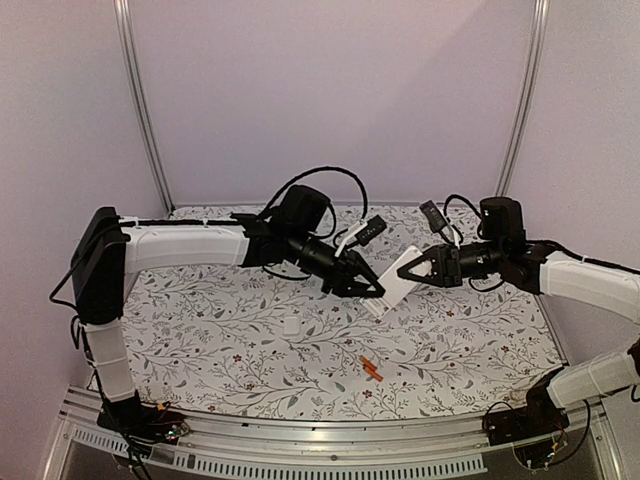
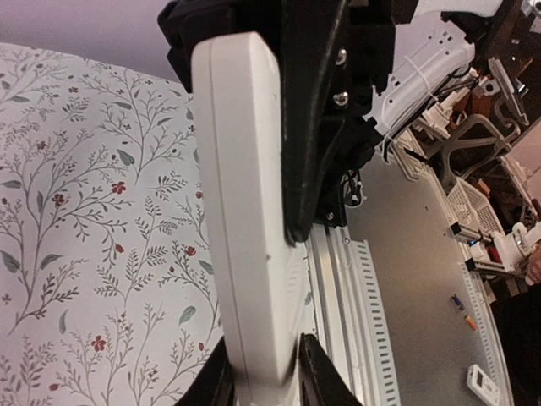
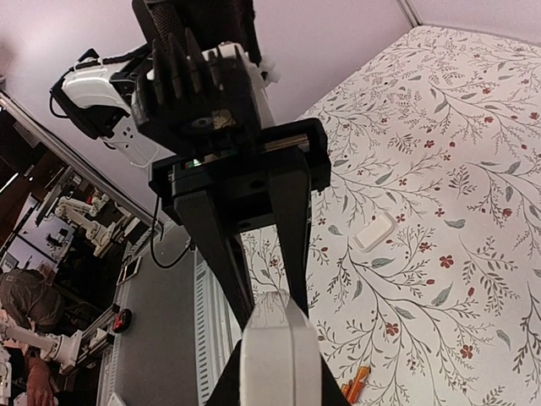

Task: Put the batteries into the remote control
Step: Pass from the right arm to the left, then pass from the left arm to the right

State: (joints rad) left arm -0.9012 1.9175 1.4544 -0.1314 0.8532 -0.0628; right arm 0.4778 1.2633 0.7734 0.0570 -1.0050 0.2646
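Observation:
The remote control (image 1: 396, 280), a slim white bar, hangs above the floral table between both grippers. My left gripper (image 1: 368, 286) is closing on its left end. My right gripper (image 1: 408, 268) is shut on its right end. In the left wrist view the remote (image 2: 245, 220) runs up from my left gripper (image 2: 262, 379) to the right gripper's black fingers (image 2: 308, 169). In the right wrist view the remote's end (image 3: 279, 347) sits in my right gripper (image 3: 277, 385), with the left gripper's fingers (image 3: 292, 228) beyond. Two orange batteries (image 1: 372, 368) lie on the table below, also in the right wrist view (image 3: 357, 385).
A small white cover plate (image 1: 291, 325) lies on the table left of the batteries and also shows in the right wrist view (image 3: 373, 232). The aluminium rail (image 1: 330, 437) runs along the near table edge. Pale lilac walls close in the back and sides.

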